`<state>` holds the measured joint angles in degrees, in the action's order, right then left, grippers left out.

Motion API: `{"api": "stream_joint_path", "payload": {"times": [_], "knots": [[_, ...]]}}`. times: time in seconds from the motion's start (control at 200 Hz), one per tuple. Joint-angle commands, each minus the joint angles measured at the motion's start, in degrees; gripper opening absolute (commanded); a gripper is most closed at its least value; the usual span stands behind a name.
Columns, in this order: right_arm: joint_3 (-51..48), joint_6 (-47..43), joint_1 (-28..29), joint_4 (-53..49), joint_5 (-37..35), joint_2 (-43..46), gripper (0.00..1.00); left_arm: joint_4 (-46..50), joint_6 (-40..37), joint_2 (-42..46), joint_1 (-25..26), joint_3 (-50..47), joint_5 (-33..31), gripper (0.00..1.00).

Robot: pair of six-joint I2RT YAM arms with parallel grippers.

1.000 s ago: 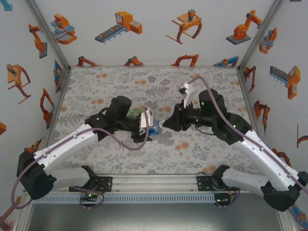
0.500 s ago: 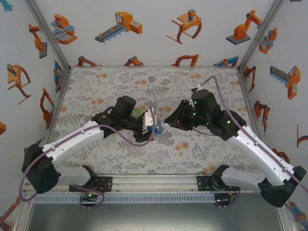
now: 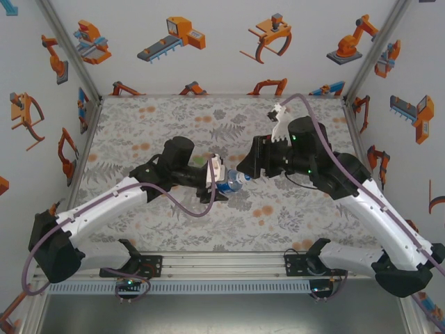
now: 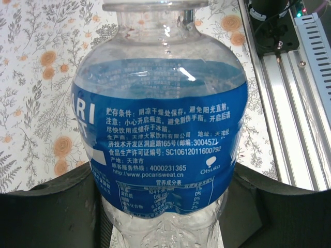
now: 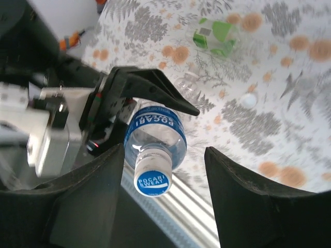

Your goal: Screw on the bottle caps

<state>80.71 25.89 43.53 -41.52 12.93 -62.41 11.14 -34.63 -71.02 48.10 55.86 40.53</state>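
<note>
Right wrist view, lower centre: the right gripper point(image 5: 164, 155) stands spread, clear of a white cap point(image 5: 152, 181) printed POCARI SWEAT. The cap sits on the blue-labelled bottle point(image 5: 155, 129), which the left gripper point(image 4: 165, 181) clamps, but that one isn't done yet. Its label reads Otsuka and www.pocarisweat.cn. Farther off, upper right, a loose cap point(image 5: 249, 101), what looks like an unlabelled bottle point(image 5: 189, 82) and a green-labelled bottle point(image 5: 214, 33) lie waiting.
</note>
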Motion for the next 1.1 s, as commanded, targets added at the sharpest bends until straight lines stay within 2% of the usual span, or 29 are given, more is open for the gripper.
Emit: {"api": "stream_joint_path", "payload": {"times": [0.0, 0.17, 0.406, 0.986, 1.096], "knots": [[2.1, -21.6, 0.1, 1.4, 10.3, 0.4, 0.56, 0.3, 0.4, 1.5, 0.2, 1.3, 2.3, 0.0], [3.1, -41.9, 0.0, 0.8, 22.4, 1.7, 0.54, 1.0, 0.8, 2.3, 0.3, 1.3, 2.4, 0.0], [-0.9, -59.8, 0.1, -0.4, 27.7, 4.8, 0.53, 1.1, 1.7, 3.2, 0.7, 1.0, 2.4, 0.0], [-3.7, -60.3, 0.1, 0.3, 26.8, 3.4, 0.44, 2.1, 1.4, 4.3, 0.9, 1.0, 3.0, 0.0], [-4.0, -60.3, 0.1, 0.2, 25.9, 3.5, 0.37, 2.1, 1.4, 4.4, 0.9, 1.0, 2.9, 0.0]]}}
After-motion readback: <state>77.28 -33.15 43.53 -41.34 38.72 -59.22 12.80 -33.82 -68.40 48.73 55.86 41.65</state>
